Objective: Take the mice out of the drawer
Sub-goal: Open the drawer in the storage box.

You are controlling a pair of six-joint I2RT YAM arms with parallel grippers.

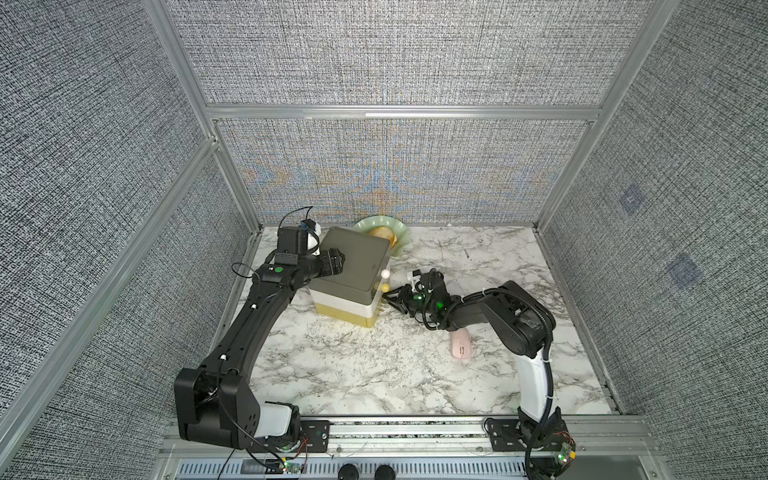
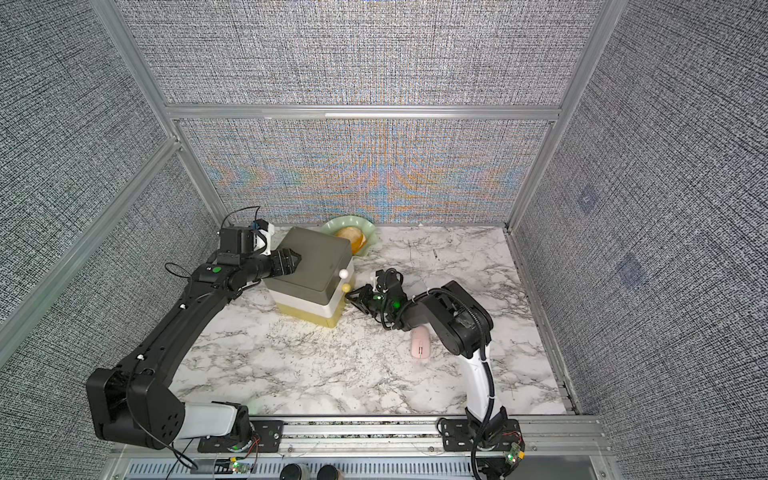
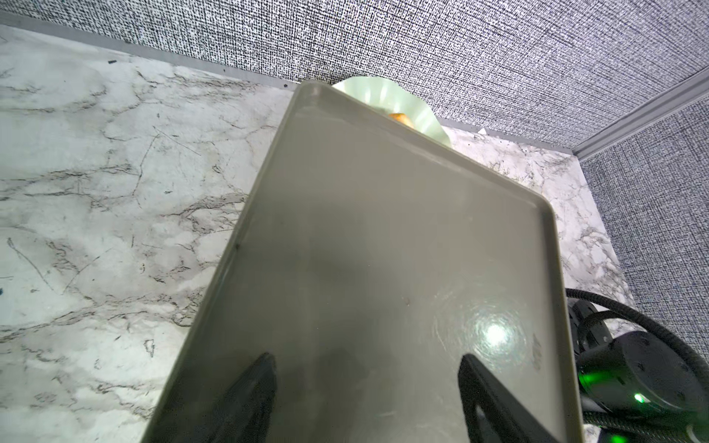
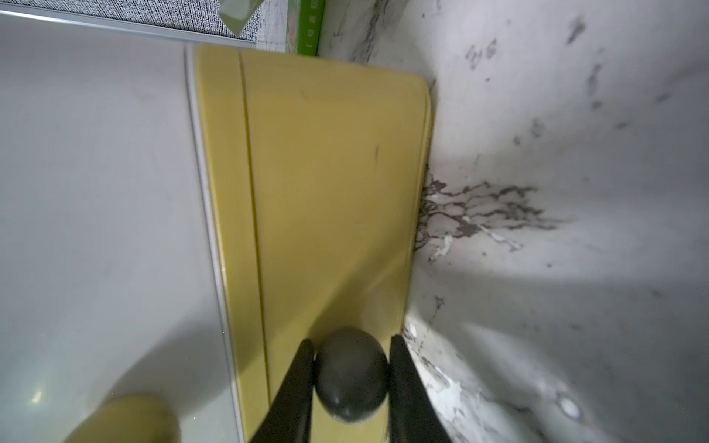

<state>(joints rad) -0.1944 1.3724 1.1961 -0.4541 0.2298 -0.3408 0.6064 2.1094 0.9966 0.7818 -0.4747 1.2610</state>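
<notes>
Knob gripped, yellow bottom drawer looks shut.
Your right jaws are clenched on the dark knob; your left jaws stand parted over the cabinet's grey top, grasping nothing. One pink mouse lies on the tabletop, right of the cabinet; the black mice are hidden. Pull off-axis and the round knob may slip, or the cabinet may skid.

no legible text (green strip blurred)
</notes>
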